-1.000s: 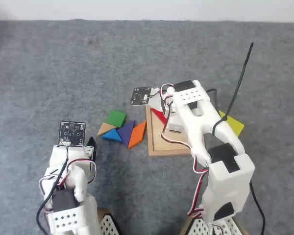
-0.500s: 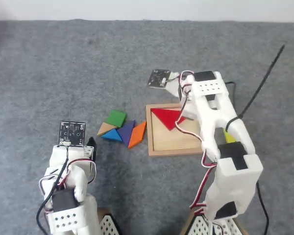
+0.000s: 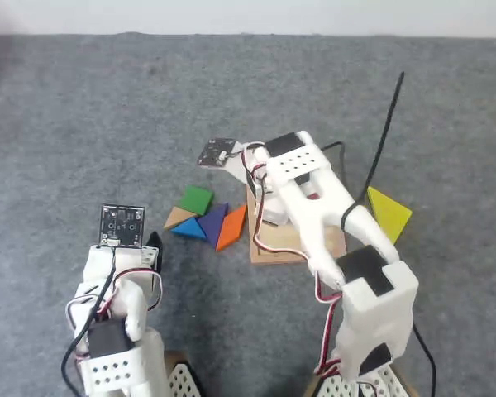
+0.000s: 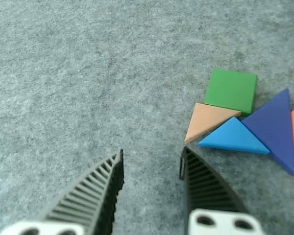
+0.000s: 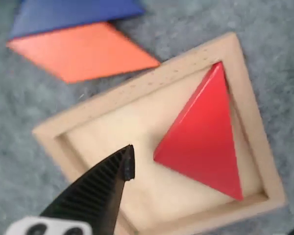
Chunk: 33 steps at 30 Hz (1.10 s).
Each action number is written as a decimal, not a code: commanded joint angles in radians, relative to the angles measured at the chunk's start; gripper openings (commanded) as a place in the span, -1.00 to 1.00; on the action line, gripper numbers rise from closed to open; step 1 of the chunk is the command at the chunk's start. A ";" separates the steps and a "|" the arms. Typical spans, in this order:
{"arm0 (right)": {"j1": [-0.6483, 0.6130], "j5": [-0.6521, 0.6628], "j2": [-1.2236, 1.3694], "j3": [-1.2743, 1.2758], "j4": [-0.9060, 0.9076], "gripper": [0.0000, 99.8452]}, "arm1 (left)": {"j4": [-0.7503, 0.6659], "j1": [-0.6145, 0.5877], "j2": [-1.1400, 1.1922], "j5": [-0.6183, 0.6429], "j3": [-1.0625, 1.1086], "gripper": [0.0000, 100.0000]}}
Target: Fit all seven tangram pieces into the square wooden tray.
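The square wooden tray (image 5: 137,88) holds a red triangle (image 5: 203,137) lying flat against one side. My right gripper (image 5: 215,191) hangs open just above the tray floor, beside the red triangle and holding nothing. In the high view the right arm (image 3: 302,178) covers most of the tray (image 3: 269,252). Left of the tray lie a green square (image 3: 197,199), a tan triangle (image 3: 178,217), a blue triangle (image 3: 188,230), a purple triangle (image 3: 213,222) and an orange parallelogram (image 3: 231,227). A yellow triangle (image 3: 390,212) lies right of the tray. My left gripper (image 4: 152,166) is open over bare carpet, short of the tan triangle (image 4: 208,119).
Everything rests on grey carpet (image 3: 107,107). The orange parallelogram (image 5: 83,51) sits close to the tray's left rim, with the purple triangle (image 5: 73,12) touching it. A black cable (image 3: 388,124) rises behind the right arm. Carpet is bare at the back and far left.
The right arm swung back and to the right, then came back left over the tray's left part. The yellow triangle is uncovered. The left arm kept still.
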 commanded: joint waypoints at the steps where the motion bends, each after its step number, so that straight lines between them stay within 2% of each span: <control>1: 0.031 -0.071 0.035 -0.051 -0.070 0.05 | -0.006 -0.006 -0.011 -0.008 -0.004 -0.64; 6: 0.082 0.008 0.091 -0.114 -0.045 0.05 | -0.006 -0.006 -0.011 -0.008 -0.004 -0.64; 17: 0.130 0.012 0.127 -0.316 0.077 0.05 | -0.006 -0.005 -0.011 -0.008 -0.004 -0.64; 28: 0.133 -0.037 -0.166 -0.315 0.308 0.05 | -0.006 -0.005 -0.011 -0.008 -0.004 -0.64; 30: 0.189 -0.041 -0.223 -0.313 0.355 0.05 | -0.006 -0.005 -0.011 -0.008 -0.004 -0.64; 33: 0.355 0.008 -0.277 -0.281 0.363 0.05 | -0.006 -0.005 -0.011 -0.008 -0.004 -0.64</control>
